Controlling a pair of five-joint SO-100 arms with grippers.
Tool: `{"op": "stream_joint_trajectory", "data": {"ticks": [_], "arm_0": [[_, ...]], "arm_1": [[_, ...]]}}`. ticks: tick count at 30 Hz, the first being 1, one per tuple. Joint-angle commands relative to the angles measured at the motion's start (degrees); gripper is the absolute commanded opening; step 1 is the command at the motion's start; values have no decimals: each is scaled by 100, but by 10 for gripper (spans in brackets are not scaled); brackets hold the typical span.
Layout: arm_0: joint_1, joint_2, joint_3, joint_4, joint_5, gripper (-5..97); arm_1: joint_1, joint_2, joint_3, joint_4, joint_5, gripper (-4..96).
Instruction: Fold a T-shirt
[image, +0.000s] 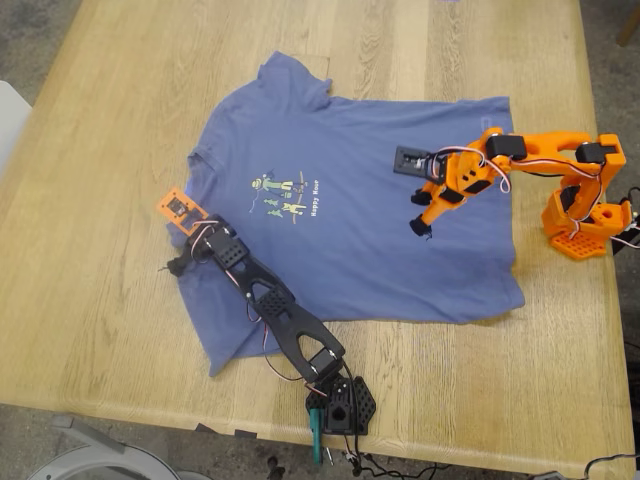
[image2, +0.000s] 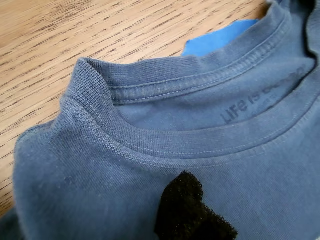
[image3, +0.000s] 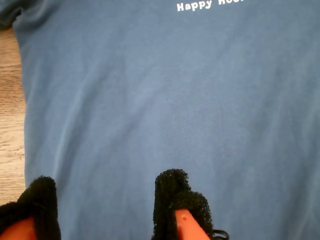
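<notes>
The slate-blue T-shirt (image: 350, 240) lies flat on the wooden table, collar toward the exterior view's left, print (image: 280, 195) facing up. My first gripper (image: 182, 262), on the black arm, is at the collar. In the first wrist view one black pad (image2: 186, 207) is over the smooth cloth (image2: 100, 175) just below the collar rib (image2: 165, 142); the other pad is hidden. My second gripper (image: 420, 215), on the orange arm, hovers over the shirt's lower half. Its jaws stand open and empty (image3: 105, 205) above smooth cloth (image3: 175, 100), below the white lettering (image3: 210, 5).
The orange arm's base (image: 585, 225) stands at the table's edge on the exterior view's right. The black arm's base (image: 340, 405) is clamped at the near edge, with cables below. Bare wood (image: 100, 330) surrounds the shirt. A bright blue patch (image2: 220, 37) shows past the collar.
</notes>
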Motion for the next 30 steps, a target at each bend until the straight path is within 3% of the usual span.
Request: {"op": "stream_joint_trajectory", "data": {"ticks": [1, 8, 15, 18, 30], "arm_0": [[35, 149, -422, -527, -70, 599], [53, -334, -290, -1380, 62, 495], [229, -466, -352, -1336, 0, 160], [281, -475, -527, -1055, -88, 88], [501, -18, -606, -475, -114, 79]], "arm_1": [[-70, 343, 62, -141, 53, 284], [-105, 686, 984, -650, 114, 271], [-26, 668, 1740, -1898, 176, 262], [44, 668, 2083, -2285, 185, 281], [123, -272, 2338, -4069, 193, 337]]}}
